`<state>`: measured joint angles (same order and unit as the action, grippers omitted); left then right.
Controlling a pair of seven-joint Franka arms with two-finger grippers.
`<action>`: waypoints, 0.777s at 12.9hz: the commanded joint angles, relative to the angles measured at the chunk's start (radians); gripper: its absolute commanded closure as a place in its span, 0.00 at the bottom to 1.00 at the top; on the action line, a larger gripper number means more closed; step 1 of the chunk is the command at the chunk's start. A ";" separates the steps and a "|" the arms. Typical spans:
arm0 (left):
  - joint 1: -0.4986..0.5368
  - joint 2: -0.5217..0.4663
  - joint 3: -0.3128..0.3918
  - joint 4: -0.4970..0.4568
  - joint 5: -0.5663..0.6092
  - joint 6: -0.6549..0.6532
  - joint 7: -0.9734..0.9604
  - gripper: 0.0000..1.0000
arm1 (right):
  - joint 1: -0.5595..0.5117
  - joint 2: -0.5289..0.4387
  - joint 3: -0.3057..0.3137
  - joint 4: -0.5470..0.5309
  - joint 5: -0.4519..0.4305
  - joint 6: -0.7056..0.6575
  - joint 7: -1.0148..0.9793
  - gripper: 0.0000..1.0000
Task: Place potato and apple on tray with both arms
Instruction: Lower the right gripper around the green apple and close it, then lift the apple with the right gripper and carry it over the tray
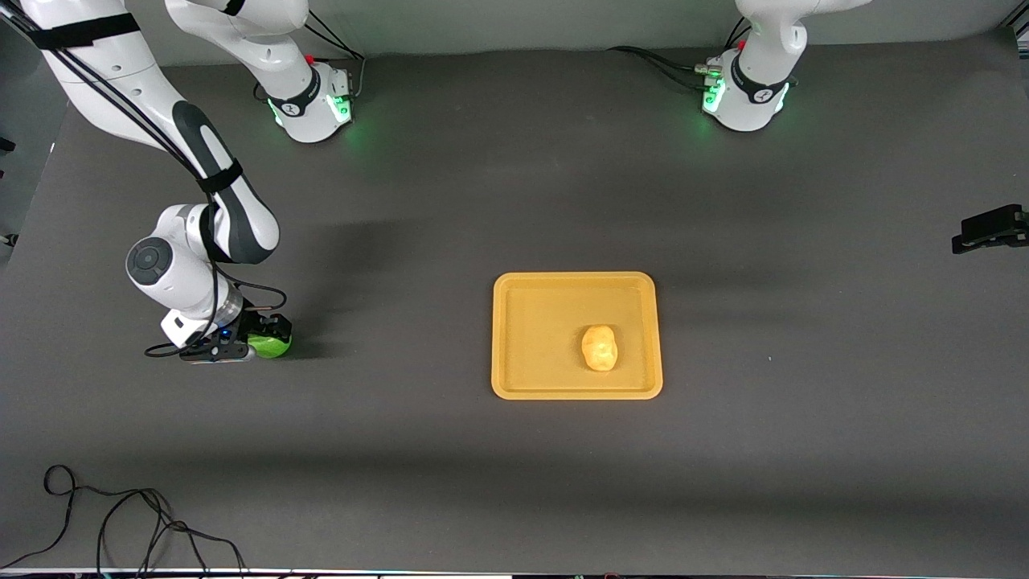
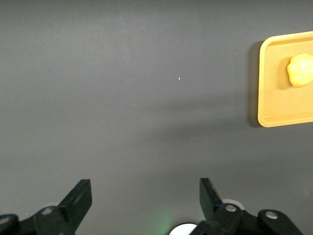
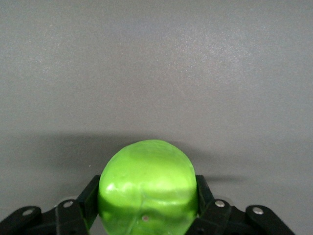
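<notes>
Down at table level, the right gripper [image 3: 146, 215] has its two black fingers pinched against either side of the apple [image 1: 272, 345], a glossy bright-green ball. In the right wrist view the apple [image 3: 148, 188] fills the space between the fingers and bulges out past them. It sits low on the dark table [image 1: 450, 482] toward the right arm's end, well apart from the tray [image 1: 514, 338].

That tray is a flat yellow-orange rectangle with a low rim, lying near the middle of the table. The potato [image 1: 600, 347], a pale yellow-tan lump, already rests inside it, toward the left arm's end.

Likely risks: the apple is round and slick, and the fingers appear to meet it on curved sides, so it could squirt out as it is lifted or swung across. If released from too high it may roll over the low rim, or knock the potato.

The right arm reaches from its base at the top of the front view, bends sharply at the elbow and points its wrist almost straight down over the apple, with cables trailing beside it.

The left gripper [image 2: 145, 200] is spread wide and holds nothing. The left arm waits, raised above bare table, and its wrist view shows a corner of the tray and the potato [image 2: 300, 70]
</notes>
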<state>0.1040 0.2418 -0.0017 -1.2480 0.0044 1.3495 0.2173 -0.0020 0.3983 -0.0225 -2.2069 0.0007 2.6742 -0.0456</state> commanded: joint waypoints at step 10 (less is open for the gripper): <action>0.006 0.008 -0.004 0.025 -0.003 -0.017 0.017 0.02 | 0.247 -0.110 0.006 0.623 -0.007 -0.746 0.242 0.42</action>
<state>0.1045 0.2418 -0.0023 -1.2477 0.0044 1.3494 0.2181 0.1427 0.1883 -0.0110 -1.7050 0.0013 1.9563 0.0574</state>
